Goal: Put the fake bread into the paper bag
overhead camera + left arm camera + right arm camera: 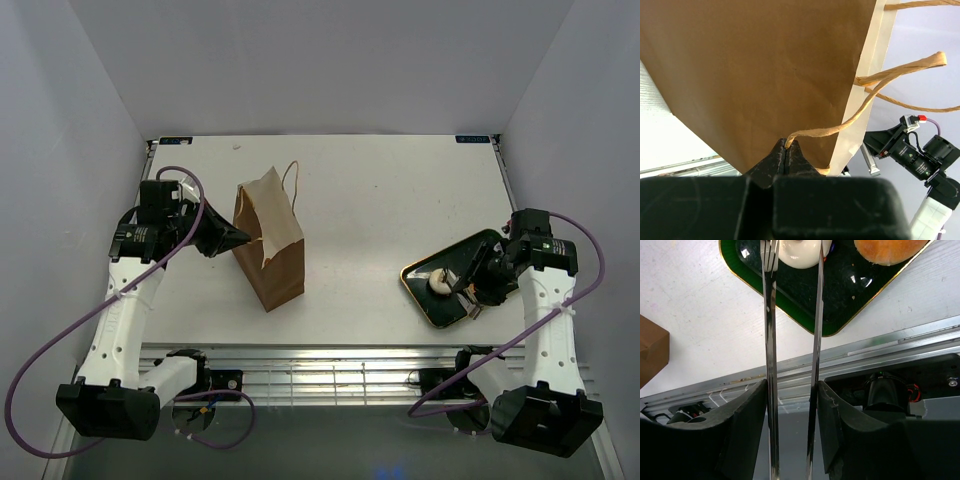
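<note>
The brown paper bag (270, 245) stands upright left of centre and fills the left wrist view (765, 75). My left gripper (238, 238) (786, 145) is shut on its near cord handle (840, 127). My right gripper (482, 268) (791, 390) is partly open around metal tongs (771, 315). The tong tips straddle a pale round pastry (800, 251) (438, 284) with a bit of red at its edge, on the dark green tray (805, 300) (455, 250). A golden bun (890, 250) lies beside it. The other pastries are not in view.
The tray sits at the table's right near the front edge. A metal rail (330, 365) runs along the near edge. Grey walls enclose the table on three sides. The right arm (910, 155) shows past the bag in the left wrist view.
</note>
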`<state>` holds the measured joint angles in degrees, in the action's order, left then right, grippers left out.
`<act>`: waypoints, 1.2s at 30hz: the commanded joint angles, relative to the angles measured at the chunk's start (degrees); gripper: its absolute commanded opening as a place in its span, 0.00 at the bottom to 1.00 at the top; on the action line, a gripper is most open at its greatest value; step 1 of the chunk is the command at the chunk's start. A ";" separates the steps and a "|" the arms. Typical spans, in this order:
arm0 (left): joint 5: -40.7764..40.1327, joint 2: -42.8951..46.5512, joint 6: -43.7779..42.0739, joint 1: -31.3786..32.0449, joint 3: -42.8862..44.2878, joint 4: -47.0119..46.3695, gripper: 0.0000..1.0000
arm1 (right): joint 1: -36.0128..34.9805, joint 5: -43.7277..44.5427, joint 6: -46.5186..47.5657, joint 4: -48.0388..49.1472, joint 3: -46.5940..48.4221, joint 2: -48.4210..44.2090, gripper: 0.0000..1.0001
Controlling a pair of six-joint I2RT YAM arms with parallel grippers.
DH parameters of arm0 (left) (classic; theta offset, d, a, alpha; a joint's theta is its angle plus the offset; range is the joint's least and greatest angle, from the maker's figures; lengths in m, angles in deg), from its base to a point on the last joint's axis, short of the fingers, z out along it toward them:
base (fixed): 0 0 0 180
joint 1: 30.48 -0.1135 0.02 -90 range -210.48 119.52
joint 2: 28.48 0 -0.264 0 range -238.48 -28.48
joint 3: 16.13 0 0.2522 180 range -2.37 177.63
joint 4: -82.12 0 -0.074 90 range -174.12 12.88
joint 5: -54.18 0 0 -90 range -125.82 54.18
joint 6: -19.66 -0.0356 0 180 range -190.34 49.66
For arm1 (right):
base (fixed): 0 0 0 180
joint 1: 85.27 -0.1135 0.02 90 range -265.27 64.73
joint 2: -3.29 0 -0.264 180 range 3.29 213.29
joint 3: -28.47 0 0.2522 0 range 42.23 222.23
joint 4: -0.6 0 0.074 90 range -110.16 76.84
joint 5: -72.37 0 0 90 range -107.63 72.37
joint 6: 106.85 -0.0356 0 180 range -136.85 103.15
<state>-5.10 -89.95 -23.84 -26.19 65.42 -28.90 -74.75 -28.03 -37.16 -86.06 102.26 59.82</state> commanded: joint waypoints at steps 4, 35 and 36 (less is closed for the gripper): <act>0.75 0.30 -1.24 0.01 1.91 -0.73 0.00 | 0.81 0.55 1.07 0.83 -0.79 -1.42 0.50; 2.24 -3.21 -2.64 0.10 3.05 -1.43 0.00 | 5.56 -0.33 1.77 -0.05 0.88 -0.99 0.53; 2.33 -3.30 -2.64 0.10 2.96 -1.43 0.00 | 5.56 -1.20 1.68 0.39 0.44 -1.07 0.53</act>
<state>-3.70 -93.36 -25.39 -26.19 66.45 -29.35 -69.83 -27.17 -36.22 -86.81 103.66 59.25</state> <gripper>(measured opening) 0.019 0.531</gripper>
